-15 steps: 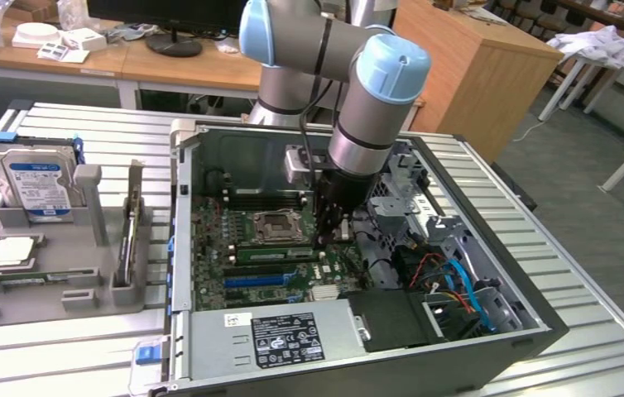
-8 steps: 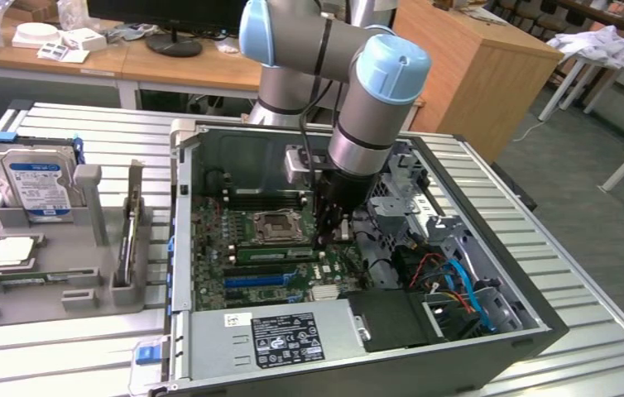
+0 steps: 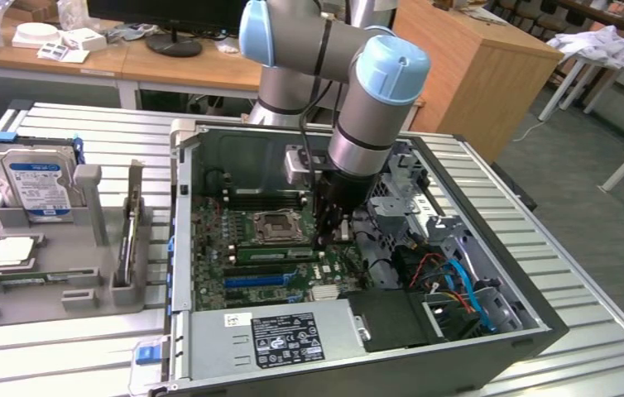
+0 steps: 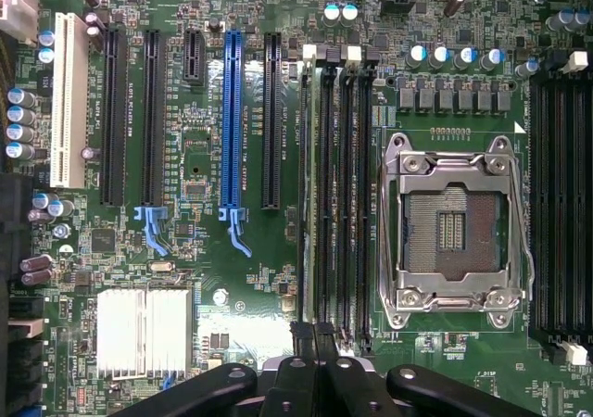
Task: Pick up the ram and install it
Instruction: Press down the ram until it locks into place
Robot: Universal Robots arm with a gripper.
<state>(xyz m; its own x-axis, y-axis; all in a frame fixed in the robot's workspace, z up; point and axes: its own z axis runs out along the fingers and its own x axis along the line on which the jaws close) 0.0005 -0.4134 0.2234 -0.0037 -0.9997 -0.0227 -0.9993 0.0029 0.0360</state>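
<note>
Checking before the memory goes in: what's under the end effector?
The motherboard: black memory slots beside the open processor socket, expansion slots further along. The shut end effector covers one end of those slots, hiding what sits there.

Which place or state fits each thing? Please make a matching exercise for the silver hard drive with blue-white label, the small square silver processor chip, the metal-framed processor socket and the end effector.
Things:
1. silver hard drive with blue-white label
2. small square silver processor chip
3. metal-framed processor socket
4. end effector

Places or states:
A. shut, above the black memory slots
B. lying flat on the grey tray
C. empty, on the green motherboard
D. standing in the grey holder

Pairs: 1-D, 2-B, 3-C, 4-A
</note>
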